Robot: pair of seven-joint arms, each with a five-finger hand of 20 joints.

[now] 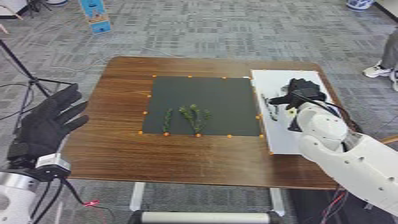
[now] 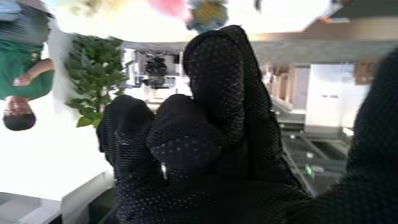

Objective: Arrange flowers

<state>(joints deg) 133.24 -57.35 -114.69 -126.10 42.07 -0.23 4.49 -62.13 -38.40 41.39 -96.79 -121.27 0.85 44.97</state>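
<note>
In the head view, several thin green sprigs [image 1: 189,115] lie near the front edge of a dark mat [image 1: 204,92]. On the white board [image 1: 284,140] to the right, a slender stem [image 1: 269,107] lies beside the right hand [image 1: 306,91]. That hand is over the board, palm down, its thumb spread away from its fingers. At the table's left edge the left hand [image 1: 44,125] is held open and holds nothing. In the right wrist view, the right hand [image 2: 222,95] has loosely bent fingers with nothing visible in them; a pink flower [image 2: 169,7] and a blue-yellow flower [image 2: 207,16] are beyond the fingertips.
Orange markers [image 1: 166,134] line the mat's edges on the brown table [image 1: 115,150]. A black stand [image 1: 34,77] is beyond the left hand, on the carpeted floor. A leafy green plant [image 2: 93,75] stands in the room in the right wrist view.
</note>
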